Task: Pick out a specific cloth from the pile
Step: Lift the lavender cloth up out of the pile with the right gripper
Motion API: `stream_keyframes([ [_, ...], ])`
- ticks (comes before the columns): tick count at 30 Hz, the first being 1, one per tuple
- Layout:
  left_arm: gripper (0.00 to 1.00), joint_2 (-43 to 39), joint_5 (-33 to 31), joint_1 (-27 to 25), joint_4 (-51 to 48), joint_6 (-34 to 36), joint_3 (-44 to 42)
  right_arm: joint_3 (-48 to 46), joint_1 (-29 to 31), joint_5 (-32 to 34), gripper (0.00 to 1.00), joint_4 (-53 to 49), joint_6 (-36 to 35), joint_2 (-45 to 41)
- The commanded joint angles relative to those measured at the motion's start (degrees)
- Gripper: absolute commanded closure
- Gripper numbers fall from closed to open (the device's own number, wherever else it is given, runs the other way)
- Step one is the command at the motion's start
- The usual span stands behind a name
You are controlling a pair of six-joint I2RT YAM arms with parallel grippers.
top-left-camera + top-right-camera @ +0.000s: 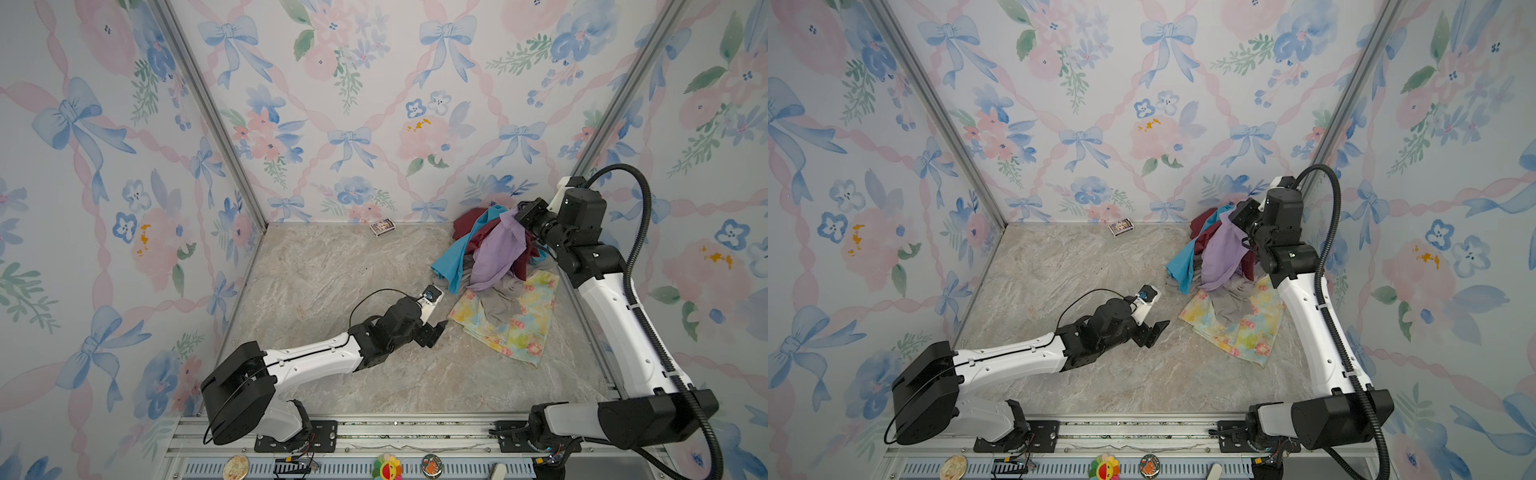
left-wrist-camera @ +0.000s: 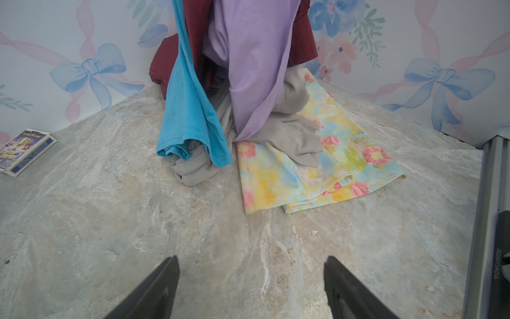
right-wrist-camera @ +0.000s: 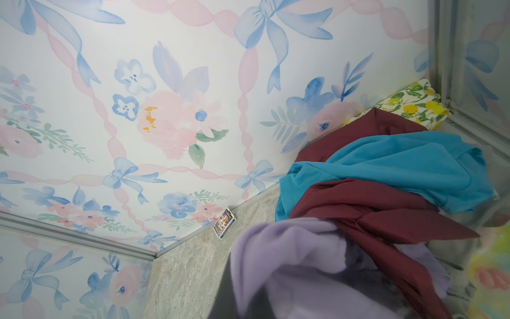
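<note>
While the right end effector (image 1: 516,216) is clamped tight on the top of the plain pale lilac thin cloth (image 1: 498,253), that cloth hangs draped over the heap of mixed cloths (image 1: 505,297) at the back right corner of the marble-patterned bench (image 1: 332,270). Turquoise-blue cloth (image 1: 451,262) and maroon cloth (image 1: 467,224) hang tangled right beside it. Left end effector (image 1: 436,332) sits low over the bench, jaws wide apart, gripping nothing, near the pastel floral cloth (image 1: 519,332).
</note>
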Motion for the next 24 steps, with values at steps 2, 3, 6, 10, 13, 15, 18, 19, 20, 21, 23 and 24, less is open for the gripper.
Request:
stream_keyframes([
  [2,0.16,0.9,-0.7,0.0,-0.6,1.0,1.5,5.1,1.8,-1.1,1.0,2.1,-1.8,-1.1],
  [3,0.16,1.0,-0.8,0.0,-0.7,0.9,1.5,5.5,2.0,-1.2,1.0,2.0,-1.8,-1.1],
  [6,0.16,1.1,-0.7,0.0,-0.6,1.0,1.6,7.0,2.6,-1.4,1.0,1.3,-2.1,-1.2],
  [10,0.16,1.1,-1.1,0.0,-0.7,1.1,1.5,7.3,3.2,-1.4,1.0,1.4,-2.3,-1.9],
  [13,0.16,1.2,-1.4,0.0,-0.7,1.3,1.5,7.8,4.1,-1.1,1.0,1.2,-2.7,-2.3],
  [15,0.16,1.3,-1.4,0.0,-0.6,1.3,1.5,8.4,4.8,-0.7,1.0,0.9,-3.2,-2.6],
  [18,0.16,1.2,-1.5,0.1,-0.6,1.3,1.5,9.3,6.0,-0.1,1.0,0.5,-4.0,-2.8],
  [19,0.16,1.4,-1.6,0.1,-0.6,1.4,1.5,9.7,6.5,0.2,1.0,0.3,-3.9,-2.8],
  [20,0.16,1.3,-1.6,0.2,-0.6,1.4,1.5,10.1,6.9,0.2,1.0,0.2,-3.9,-2.8],
  [21,0.16,1.3,-1.6,0.3,-0.5,1.4,1.5,10.6,7.2,0.3,1.0,-0.1,-4.0,-2.8],
  [23,0.16,1.4,-1.8,0.6,-0.6,1.4,1.5,11.9,8.1,0.3,1.0,-0.7,-5.8,-2.6],
  [24,0.16,1.5,-1.8,0.8,-0.5,1.4,1.5,12.5,8.3,0.3,1.0,-0.9,-6.0,-2.5],
])
